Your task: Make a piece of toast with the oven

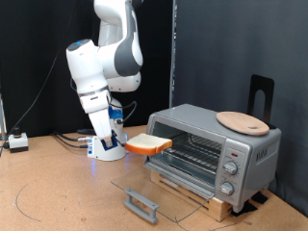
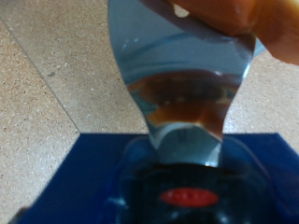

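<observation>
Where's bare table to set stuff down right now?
Free: table between white box and open glass door. Crowded: oven mouth, where gripper holds toast on a spatula; board occupies the oven top.

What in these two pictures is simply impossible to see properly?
- Exterior view: the gripper fingers, too small.
- Exterior view: the oven knob markings, too small.
- Wrist view: the oven, out of frame; a blurred spatula fills the middle.
</observation>
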